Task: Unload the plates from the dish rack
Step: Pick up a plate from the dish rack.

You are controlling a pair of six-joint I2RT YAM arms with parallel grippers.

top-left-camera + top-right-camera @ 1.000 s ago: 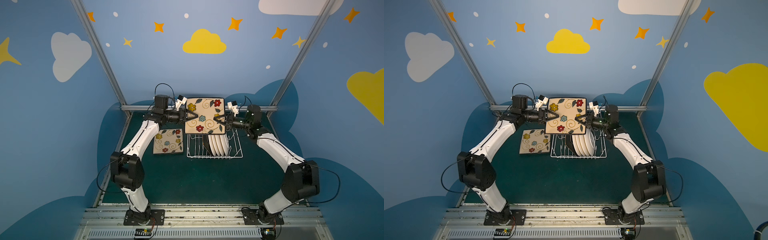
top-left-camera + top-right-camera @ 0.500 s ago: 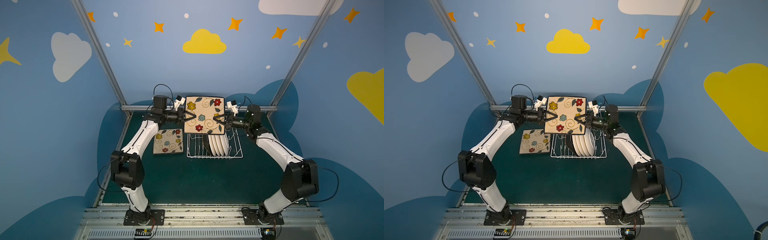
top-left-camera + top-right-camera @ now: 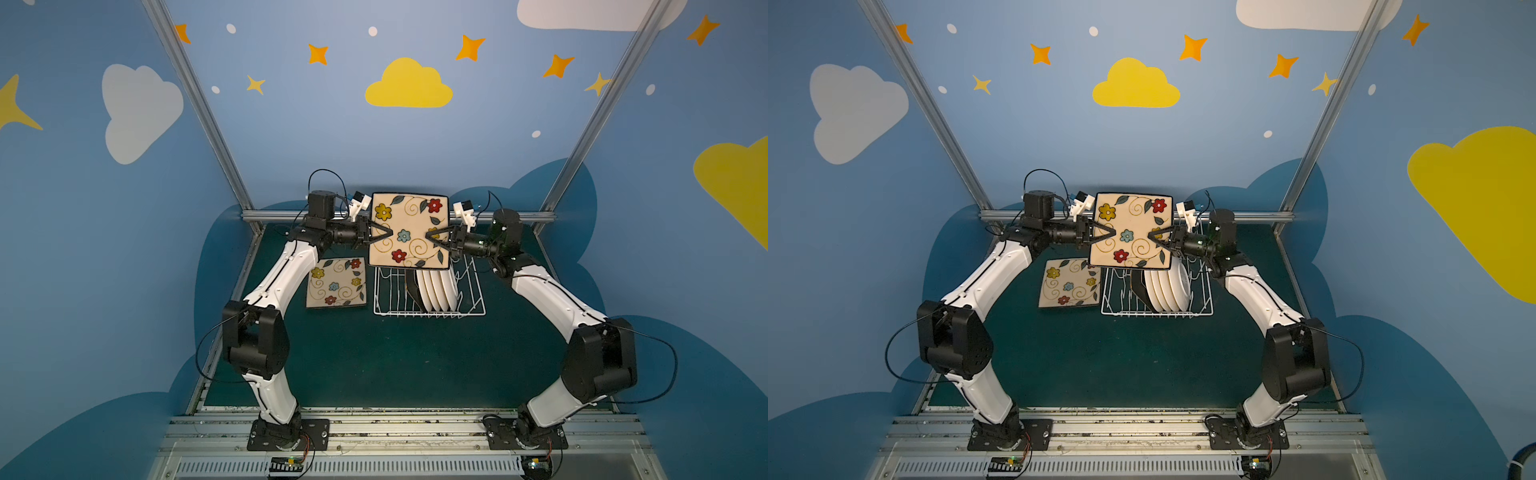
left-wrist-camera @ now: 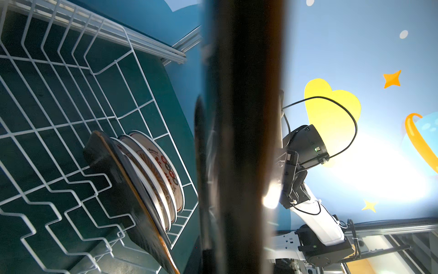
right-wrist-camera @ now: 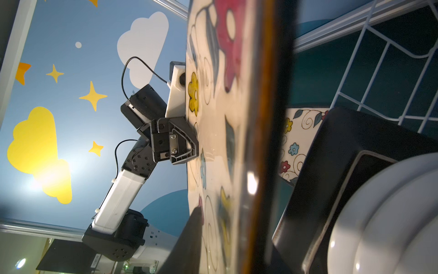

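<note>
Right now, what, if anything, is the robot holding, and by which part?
The raised square plate: left gripper clamps one side edge; right gripper straddles the opposite edge, grip unclear.

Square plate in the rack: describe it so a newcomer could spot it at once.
Find the white wire rack on the green table, below the raised flowered plate. A row of plates stands on edge inside it. The square plate is at the end nearer the left arm: black-backed, while the round plates beside it are white.

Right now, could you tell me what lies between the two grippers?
The raised square flowered plate fills the gap between the left gripper and the right gripper, above the dish rack; both top views show it.
</note>
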